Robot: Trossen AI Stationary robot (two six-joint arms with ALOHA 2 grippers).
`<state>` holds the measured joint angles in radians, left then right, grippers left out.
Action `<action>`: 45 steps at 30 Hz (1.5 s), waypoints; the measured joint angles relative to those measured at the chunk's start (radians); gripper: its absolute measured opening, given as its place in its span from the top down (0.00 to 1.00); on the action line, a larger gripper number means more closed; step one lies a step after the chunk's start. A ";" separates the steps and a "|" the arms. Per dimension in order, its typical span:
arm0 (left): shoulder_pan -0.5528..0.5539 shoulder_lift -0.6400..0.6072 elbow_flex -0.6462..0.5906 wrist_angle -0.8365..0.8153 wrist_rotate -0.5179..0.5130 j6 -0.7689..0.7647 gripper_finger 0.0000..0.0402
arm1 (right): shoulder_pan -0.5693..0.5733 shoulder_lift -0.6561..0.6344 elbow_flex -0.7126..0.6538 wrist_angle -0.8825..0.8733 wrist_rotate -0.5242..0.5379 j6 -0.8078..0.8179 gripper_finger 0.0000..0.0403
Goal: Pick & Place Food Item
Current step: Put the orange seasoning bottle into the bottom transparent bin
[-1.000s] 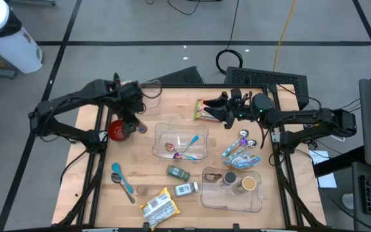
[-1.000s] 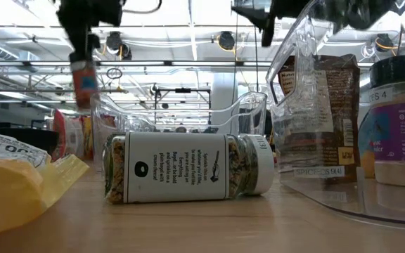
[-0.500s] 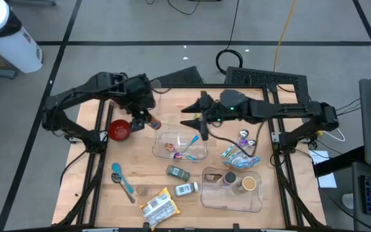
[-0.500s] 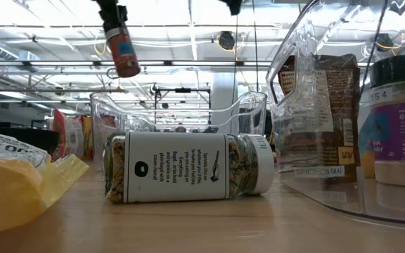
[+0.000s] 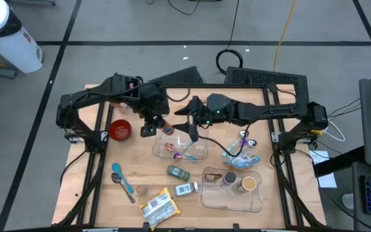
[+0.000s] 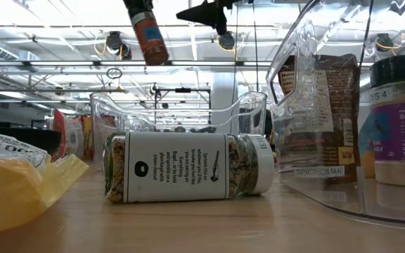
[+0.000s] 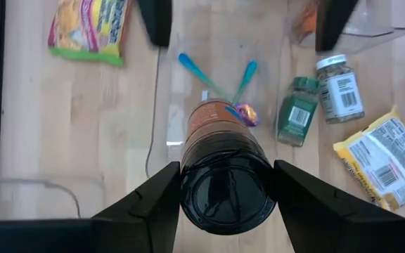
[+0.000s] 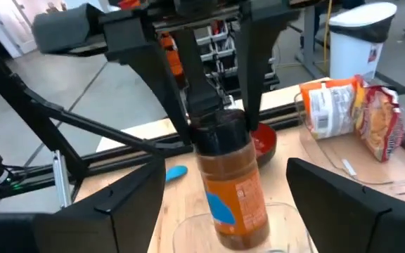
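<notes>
1. Left claw (image 5: 161, 125) grips a spice bottle (image 5: 166, 126) by its black cap, its two dark fingers (image 7: 146, 200) pressed to either side; in the high view it hangs tilted over the far left corner of a clear bin (image 5: 201, 153) at the middle of the table (image 5: 95, 187).
2. Right claw (image 5: 192, 127) stands with its fingers spread wide, just beside the bottle on the opposite side and gripping nothing; in the right wrist view the bottle sits between those open fingers without touching them.
3. Plywood makes up the table, pale and smooth, framed by black rails.
4. Rigid see-through plastic forms the bin, a rounded rectangle holding thin plastic spoons (image 5: 187, 154) in teal and purple.
5. Nearer the front right, a second clear bin (image 5: 257, 205) holds jars and a brown pouch; the low view cuts it off at the picture's right edge.
6. Cylindrical in shape, the spice bottle has an orange-brown body, a blue mark on its label, and a glossy black lid (image 7: 225, 192).
7. Two small glass jars (image 5: 178, 172) lie on their sides in front of the middle bin; one fills the low view, its label text too small to read.
8. A red bowl (image 5: 119, 130) sits near the left rail.
</notes>
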<state>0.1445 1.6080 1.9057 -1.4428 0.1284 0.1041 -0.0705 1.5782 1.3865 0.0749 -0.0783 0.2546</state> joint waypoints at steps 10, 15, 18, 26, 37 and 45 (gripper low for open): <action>-0.048 0.021 0.081 0.075 0.002 0.017 0.49 | 0.038 0.041 0.003 0.018 0.000 0.034 0.28; -0.068 0.022 0.086 0.113 0.003 0.014 0.49 | 0.049 0.050 0.000 0.012 0.000 0.044 0.29; -0.082 0.022 0.086 0.121 0.003 0.015 0.49 | 0.053 0.058 0.001 0.011 -0.001 0.052 0.30; -0.107 0.022 0.086 0.167 0.002 0.012 0.49 | 0.067 0.057 0.000 0.018 0.001 0.062 0.34; -0.108 0.022 0.086 0.167 0.016 0.015 0.49 | 0.088 0.057 0.000 0.018 0.001 0.071 0.51; -0.107 0.022 0.086 0.173 -0.002 0.014 0.31 | 0.092 0.057 0.000 0.014 0.004 0.099 0.53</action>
<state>0.0380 1.6299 1.9915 -1.2703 0.1262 0.1183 0.0216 1.6352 1.3865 0.0892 -0.0742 0.3531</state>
